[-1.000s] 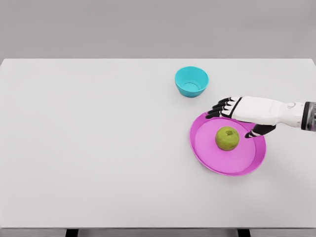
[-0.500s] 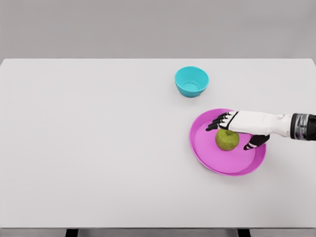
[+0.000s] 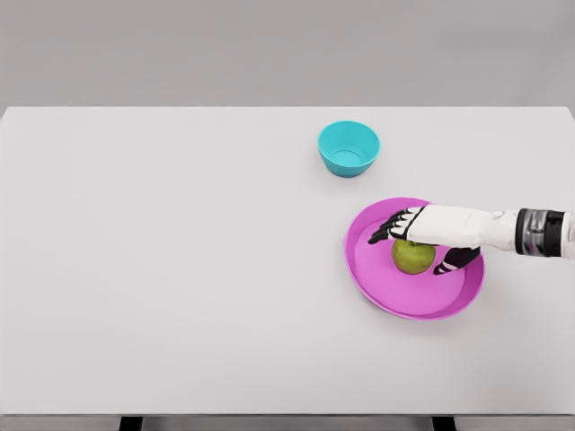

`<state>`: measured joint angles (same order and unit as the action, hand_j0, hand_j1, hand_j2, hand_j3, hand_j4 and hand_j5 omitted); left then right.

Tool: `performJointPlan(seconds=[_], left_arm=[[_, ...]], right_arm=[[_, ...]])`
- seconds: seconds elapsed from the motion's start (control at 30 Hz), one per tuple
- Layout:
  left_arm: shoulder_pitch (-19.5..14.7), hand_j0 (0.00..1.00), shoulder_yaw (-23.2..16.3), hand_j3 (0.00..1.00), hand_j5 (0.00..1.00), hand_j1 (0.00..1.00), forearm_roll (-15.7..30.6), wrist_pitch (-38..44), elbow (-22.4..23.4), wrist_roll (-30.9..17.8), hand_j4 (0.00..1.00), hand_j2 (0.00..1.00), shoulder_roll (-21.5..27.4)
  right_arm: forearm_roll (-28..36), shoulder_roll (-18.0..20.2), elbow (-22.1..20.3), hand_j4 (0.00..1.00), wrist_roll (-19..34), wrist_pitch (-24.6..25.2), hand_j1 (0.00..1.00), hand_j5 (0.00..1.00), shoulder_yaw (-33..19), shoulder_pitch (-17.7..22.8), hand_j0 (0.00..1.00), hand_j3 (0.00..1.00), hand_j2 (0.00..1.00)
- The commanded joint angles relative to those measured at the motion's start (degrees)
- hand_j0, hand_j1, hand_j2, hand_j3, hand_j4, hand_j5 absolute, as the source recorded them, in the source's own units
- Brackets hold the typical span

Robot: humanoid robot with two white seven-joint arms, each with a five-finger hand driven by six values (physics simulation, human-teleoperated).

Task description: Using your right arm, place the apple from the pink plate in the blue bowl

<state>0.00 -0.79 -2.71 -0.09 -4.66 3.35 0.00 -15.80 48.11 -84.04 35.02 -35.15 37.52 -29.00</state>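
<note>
A wide white desk (image 3: 180, 269) is seen from above; on it are set a blue bowl (image 3: 349, 148) (toward the back) and, nearer and to the right, a pink plate (image 3: 377, 278)

Matt apple (image 3: 412, 258), smooth pink plate (image 3: 386, 296)

Desk (image 3: 180, 269) wide and bare across left half and front; free passage there. Obstacles cluster right of centre: blue bowl (image 3: 349, 148) stands alone toward the far edge, top unobstructed, free desk on all sides. Pink plate (image 3: 377, 278) nearer the front, apart from bowl, a bare strip of desk between them. Right hand (image 3: 431, 235) and forearm reach in from the right edge over the plate's far half, covering the top of the apple (image 3: 411, 259); fingers (image 3: 388, 230) extend past apple toward plate's left rim. Plate's near half uncovered. Low plate rim only barrier at desk level.
</note>
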Motion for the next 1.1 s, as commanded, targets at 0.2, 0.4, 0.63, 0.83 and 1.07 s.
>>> performJointPlan(seconds=[0.2,0.4,0.63,0.83,1.07], left_arm=[[0.0,1.0,0.0,1.0,1.0,1.0,0.0,0.0,0.0,0.0,1.0,1.0,0.0],[0.0,1.0,0.0,1.0,1.0,1.0,0.0,0.0,0.0,0.0,1.0,1.0,0.0],[0.0,1.0,0.0,1.0,1.0,1.0,0.1,0.0,0.0,0.0,1.0,1.0,0.0],[0.0,1.0,0.0,1.0,1.0,1.0,0.0,0.0,0.0,0.0,1.0,1.0,0.0],[0.0,1.0,0.0,1.0,1.0,1.0,0.0,0.0,0.0,0.0,1.0,1.0,0.0]], right_arm=[[0.2,0.0,-0.2,0.52,0.0,0.1,0.52,0.52,0.1,0.0,0.52,0.52,0.52],[0.2,0.0,-0.1,0.5,0.0,0.1,0.5,0.5,0.0,-0.9,0.5,0.5,0.5],[0.2,0.0,0.4,0.5,0.0,0.1,0.5,0.5,-0.4,-2.9,0.5,0.5,0.5],[0.0,-2.1,5.4,0.5,0.0,0.1,0.5,0.5,-0.4,-6.1,0.5,0.5,0.5],[-2.7,-5.6,12.8,0.5,0.0,0.1,0.5,0.5,-0.3,-11.4,0.5,0.5,0.5]])
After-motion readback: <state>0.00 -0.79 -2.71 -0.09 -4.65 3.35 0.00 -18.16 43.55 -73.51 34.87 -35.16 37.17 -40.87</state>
